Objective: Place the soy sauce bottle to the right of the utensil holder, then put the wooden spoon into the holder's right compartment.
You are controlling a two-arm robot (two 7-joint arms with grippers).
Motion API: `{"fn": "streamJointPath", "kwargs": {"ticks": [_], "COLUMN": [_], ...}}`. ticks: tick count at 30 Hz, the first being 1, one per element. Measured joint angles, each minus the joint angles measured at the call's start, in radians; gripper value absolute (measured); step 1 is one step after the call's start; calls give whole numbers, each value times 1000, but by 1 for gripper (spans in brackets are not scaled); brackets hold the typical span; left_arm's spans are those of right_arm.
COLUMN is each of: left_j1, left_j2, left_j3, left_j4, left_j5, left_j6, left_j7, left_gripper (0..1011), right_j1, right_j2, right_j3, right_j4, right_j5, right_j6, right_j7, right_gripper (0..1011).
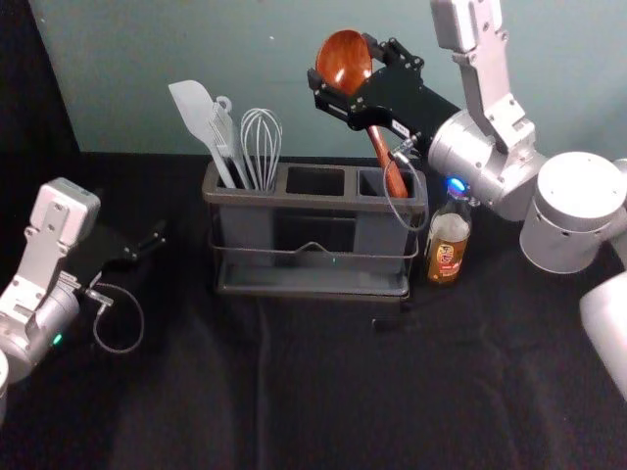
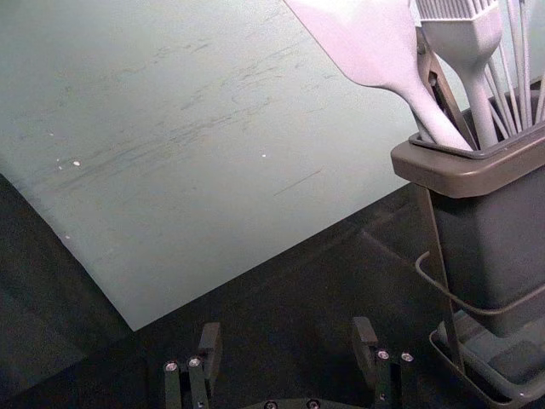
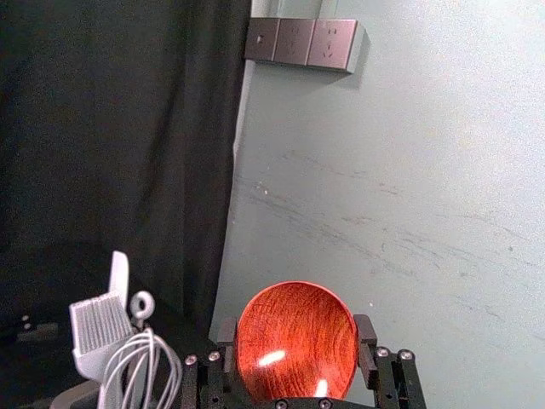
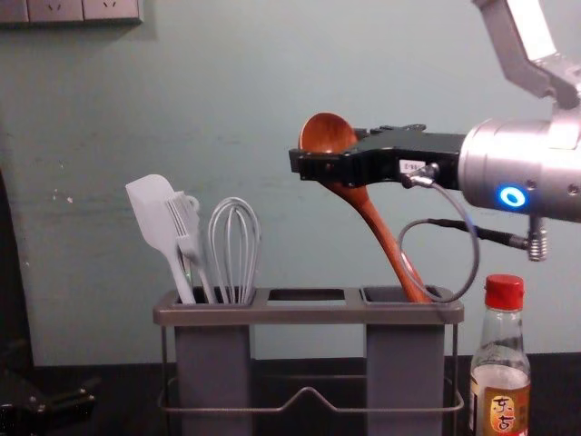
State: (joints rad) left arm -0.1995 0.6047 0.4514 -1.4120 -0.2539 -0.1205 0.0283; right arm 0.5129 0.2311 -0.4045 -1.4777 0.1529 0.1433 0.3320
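Chest view: right hand (image 4: 322,151) grips spoon (image 4: 375,222); label (image 4: 503,411): "东古".

Landmark: three-part outlet panel (image 3: 294,43), fixed to pale grey-green wall (image 1: 235,44). Wall scuffed (image 2: 166,135) lower down than panel. Black curtain (image 3: 128,128) hangs in folds beside panel. Creased black cloth (image 1: 323,392) spread well below panel.

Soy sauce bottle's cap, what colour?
Red; the cap shows best in the chest view.

A lab-like corner, going by the black cloth (image 1: 333,392), black curtain (image 3: 119,128) and scuffed wall (image 3: 426,170) with socket panel (image 3: 294,43)
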Motion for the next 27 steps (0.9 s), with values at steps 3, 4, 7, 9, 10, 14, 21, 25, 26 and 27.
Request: {"fn": "streamJointPath", "kwargs": {"ticks": [3, 4, 7, 9, 10, 14, 21, 25, 26, 27], "left_j1": [0, 0, 0, 0, 0, 0, 0, 0, 0, 0], "left_j2": [0, 0, 0, 0, 0, 0, 0, 0, 0, 0], "left_j3": [0, 0, 0, 0, 0, 0, 0, 0, 0, 0], "left_j4": [0, 0, 0, 0, 0, 0, 0, 0, 0, 0], "left_j5": [0, 0, 0, 0, 0, 0, 0, 0, 0, 0], "left_j6": [0, 0, 0, 0, 0, 0, 0, 0, 0, 0], "left_j7": [0, 0, 0, 0, 0, 0, 0, 0, 0, 0], "left_gripper": [1005, 1005, 1005, 1005, 1005, 1005, 1005, 1005, 1005, 1005], "right_j1": [-15, -19, -37, -47, -51, -66, -94, -102, -106, -108], "right_j2": [12, 15, 28, 36, 39, 50, 74, 88, 95, 99], "right_j3": [5, 7, 13, 18, 18, 24, 36, 39, 40, 41], "right_j4": [-30, -40, -77, -99, -106, -137, -190, -213, -223, -227], "right_j5": [0, 0, 0, 0, 0, 2, 9, 15, 19, 20], "right_j6": [13, 17, 33, 43, 47, 66, 117, 155, 172, 179], "right_j7": [0, 0, -1, -1, -1, -1, 0, 4, 9, 10], "right_gripper": [836, 836, 836, 836, 836, 836, 836, 836, 836, 836]}}
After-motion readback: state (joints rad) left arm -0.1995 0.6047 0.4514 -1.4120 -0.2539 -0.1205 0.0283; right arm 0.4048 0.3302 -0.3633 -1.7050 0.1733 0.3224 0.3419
